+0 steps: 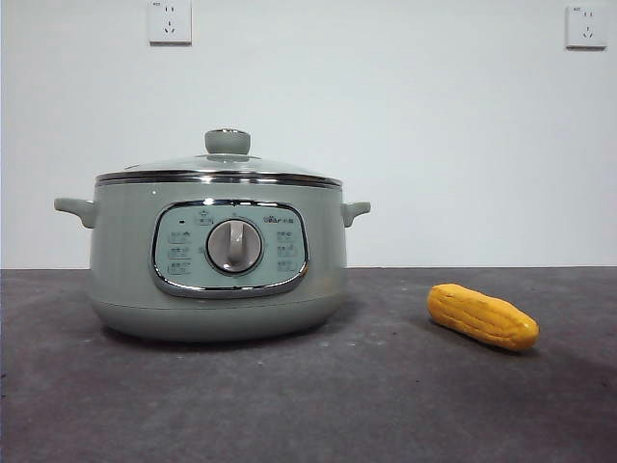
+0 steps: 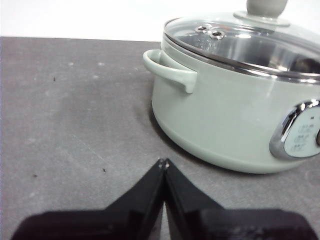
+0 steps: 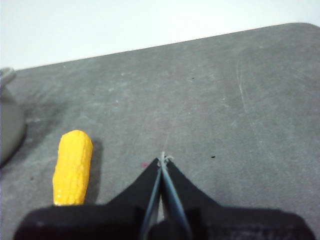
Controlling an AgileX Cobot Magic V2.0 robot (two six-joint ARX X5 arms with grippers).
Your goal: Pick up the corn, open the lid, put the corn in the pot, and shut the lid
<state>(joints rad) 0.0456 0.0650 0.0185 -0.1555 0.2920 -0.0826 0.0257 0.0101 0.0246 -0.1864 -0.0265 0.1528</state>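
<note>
A large pale sage-green electric cooking pot [image 1: 220, 270] with two small side handles and a chrome-framed control panel is sitting on the dark grey tabletop [image 1: 308, 405]. A round, shallow-domed glass lid [image 1: 220, 166] with a shiny steel rim and a pale green knob is resting closed on top of it. A small yellow-orange corn cob [image 1: 482, 315] with ribbed kernel rows is lying on its side on the tabletop, well apart from the pot, on the side away from the left gripper.

The left gripper [image 2: 163, 162] is hovering near the pot's side handle with its black jaws pressed together, holding nothing. The right gripper [image 3: 162, 160] is hanging just beside the corn cob, its jaws likewise pressed together and empty. Neither is showing in the front view.
</note>
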